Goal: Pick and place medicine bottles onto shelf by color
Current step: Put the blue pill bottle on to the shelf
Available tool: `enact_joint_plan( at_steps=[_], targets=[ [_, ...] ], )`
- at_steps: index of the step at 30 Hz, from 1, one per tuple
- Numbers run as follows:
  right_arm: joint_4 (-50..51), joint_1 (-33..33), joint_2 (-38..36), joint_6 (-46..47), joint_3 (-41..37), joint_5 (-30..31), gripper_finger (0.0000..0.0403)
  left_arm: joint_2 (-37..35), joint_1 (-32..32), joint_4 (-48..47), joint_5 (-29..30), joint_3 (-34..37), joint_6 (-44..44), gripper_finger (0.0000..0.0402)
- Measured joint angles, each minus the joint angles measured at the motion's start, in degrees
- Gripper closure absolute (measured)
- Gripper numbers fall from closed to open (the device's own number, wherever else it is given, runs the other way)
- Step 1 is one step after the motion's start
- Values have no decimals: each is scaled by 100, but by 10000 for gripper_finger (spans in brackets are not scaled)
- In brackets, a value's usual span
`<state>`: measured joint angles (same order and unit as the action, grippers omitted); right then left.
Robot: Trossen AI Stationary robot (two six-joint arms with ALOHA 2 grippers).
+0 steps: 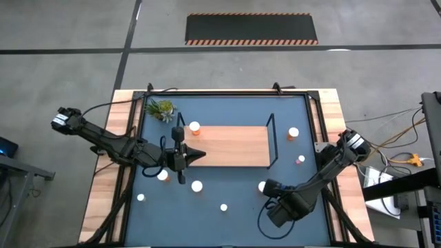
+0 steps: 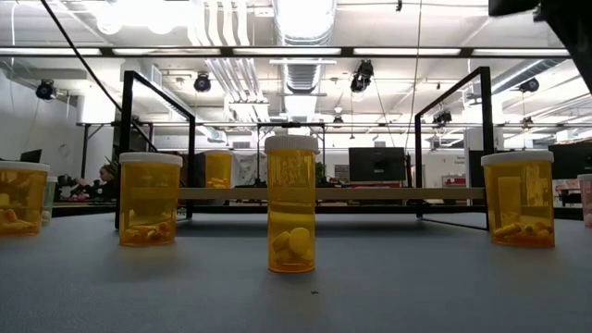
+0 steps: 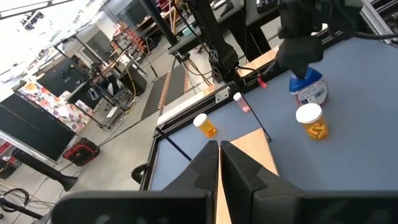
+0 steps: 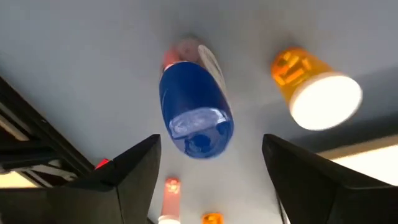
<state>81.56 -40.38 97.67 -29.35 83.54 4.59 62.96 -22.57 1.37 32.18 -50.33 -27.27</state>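
Observation:
The shelf [image 1: 234,146] is a light-wood board with black wire ends, lying in the middle of the blue mat. My right gripper [image 4: 208,162] is open and points down over the upright blue bottle [image 4: 196,109], one finger on either side, apart from it. The left wrist view shows this bottle [image 3: 309,88] under the right arm, beside an orange bottle [image 3: 314,121]. My left gripper [image 1: 198,154] is shut over the shelf's left end [image 3: 249,146]. Several white-capped orange bottles stand on the mat [image 1: 198,186] [image 1: 224,207] [image 1: 293,132]; one [image 1: 195,127] is at the shelf's far left corner.
A small green plant [image 1: 162,109] sits at the mat's far left corner. In the low view, orange bottles [image 2: 291,203] [image 2: 148,199] [image 2: 518,199] stand in front of the shelf board [image 2: 370,193]. Black rails [image 1: 227,92] frame the mat. A tiny pinkish bottle [image 1: 301,160] stands right of the shelf.

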Motion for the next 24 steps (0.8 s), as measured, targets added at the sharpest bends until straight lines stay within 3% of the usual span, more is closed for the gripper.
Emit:
enact_joint_plan(
  at_steps=[13,21,24],
  targets=[
    [-930,2,2,-521,-799,-213,160,0,0,20,4,-3,-7,402],
    [-1085,2,2,-341,-815,-625,235,17,0,33,4,2,-4,402],
    [-1100,2,2,-91,-812,-679,239,17,0,78,4,2,-3,402]
  ],
)
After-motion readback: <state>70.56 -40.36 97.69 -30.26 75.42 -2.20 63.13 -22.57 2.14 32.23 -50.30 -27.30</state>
